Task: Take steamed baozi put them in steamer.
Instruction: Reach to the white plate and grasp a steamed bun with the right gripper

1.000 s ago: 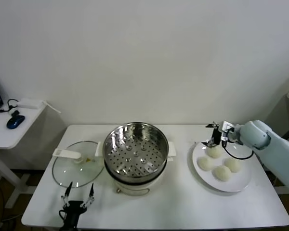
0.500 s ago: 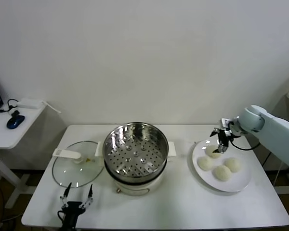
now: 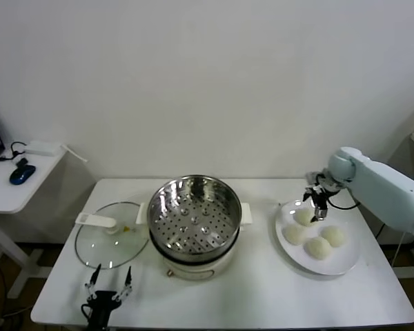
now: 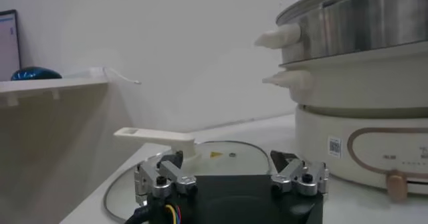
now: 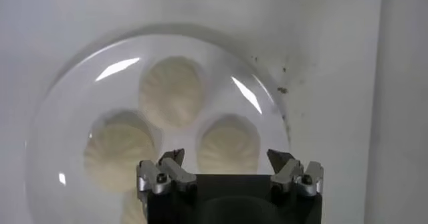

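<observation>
The white rectangular table (image 3: 262, 296) carried three main items. At its centre stood the round shiny stainless-steel steamer (image 3: 193, 215) with a perforated bottom, seated on a cream-white pot base; nothing lay in the basket. In the left wrist view the steamer (image 4: 361, 78) rose just beside and above that arm's camera.

On the robot's right side of the table lay a flat round white plate (image 3: 352, 261) holding all four steamed baozi (image 3: 318, 248), small smooth cream-white buns set close together. The right wrist view looked straight down on the plate (image 5: 80, 98), with the baozi (image 5: 170, 99) clustered below the fingertips.

The right gripper (image 3: 317, 204) hung above the plate's far edge, over the bun nearest the wall. Its jaws stood fully spread and held nothing; the right wrist view showed the right gripper (image 5: 227, 162) with both fingers apart and clear of the buns.

The left gripper (image 3: 109, 284) was parked at the near edge of the table, in front of a round clear glass lid (image 3: 110, 243) with a white handle, which lay flat to the robot's left of the steamer. Its jaws were likewise spread and empty, as confirmed in the left wrist view (image 4: 231, 172).

A small white side table (image 3: 17, 186) stood to the far left, bearing a dark blue computer mouse (image 3: 21, 174)
</observation>
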Robot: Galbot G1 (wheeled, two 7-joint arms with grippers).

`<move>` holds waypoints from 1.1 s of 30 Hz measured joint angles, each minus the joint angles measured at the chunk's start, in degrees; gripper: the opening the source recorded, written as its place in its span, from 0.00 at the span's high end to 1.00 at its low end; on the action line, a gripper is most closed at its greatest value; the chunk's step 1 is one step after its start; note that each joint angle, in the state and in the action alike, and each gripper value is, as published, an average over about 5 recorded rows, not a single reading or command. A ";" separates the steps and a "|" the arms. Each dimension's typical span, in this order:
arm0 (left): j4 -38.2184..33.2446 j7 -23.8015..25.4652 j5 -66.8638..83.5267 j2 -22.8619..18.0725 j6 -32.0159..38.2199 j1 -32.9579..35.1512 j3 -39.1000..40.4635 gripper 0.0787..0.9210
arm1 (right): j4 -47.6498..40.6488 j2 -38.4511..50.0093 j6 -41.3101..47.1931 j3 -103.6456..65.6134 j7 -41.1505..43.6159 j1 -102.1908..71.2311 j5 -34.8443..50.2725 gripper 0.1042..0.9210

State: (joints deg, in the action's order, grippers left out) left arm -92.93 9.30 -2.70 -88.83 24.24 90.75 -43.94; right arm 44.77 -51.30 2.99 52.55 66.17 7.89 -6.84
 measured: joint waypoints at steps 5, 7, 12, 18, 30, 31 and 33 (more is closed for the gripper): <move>0.50 0.07 -0.08 0.22 0.19 -0.16 -0.09 0.12 | -3.14 -1.78 -0.76 -1.26 0.13 -1.23 -2.36 0.12; 0.64 0.11 -0.16 0.27 0.25 -0.25 -0.08 0.12 | -4.39 -2.49 -1.10 -1.98 0.04 -1.68 -3.01 0.12; 0.96 0.13 -0.41 0.31 0.39 -0.41 -0.08 0.12 | -7.49 -4.24 -2.08 -3.89 -0.34 -2.28 -4.29 0.12; 1.39 0.11 -0.74 0.34 0.71 -0.50 -0.22 0.12 | -9.93 -5.59 -3.04 -5.24 -0.49 -2.49 -5.49 0.12; 2.15 -0.10 -0.90 0.30 1.14 -0.71 -0.33 0.12 | -11.85 -6.85 -4.00 -6.78 -0.03 -3.10 -6.04 0.21; 2.19 -0.12 -0.92 0.30 1.17 -0.71 -0.37 0.12 | -11.87 -6.93 -4.04 -6.82 0.04 -3.16 -6.05 0.21; 2.22 -0.16 -0.93 0.30 1.21 -0.70 -0.48 0.12 | -11.87 -7.02 -4.09 -6.87 0.14 -3.21 -6.09 0.24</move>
State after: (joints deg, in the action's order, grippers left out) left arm -90.71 9.14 -3.63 -88.53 25.45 90.05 -44.42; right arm 32.90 -58.32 -1.10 45.68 66.32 4.68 -12.93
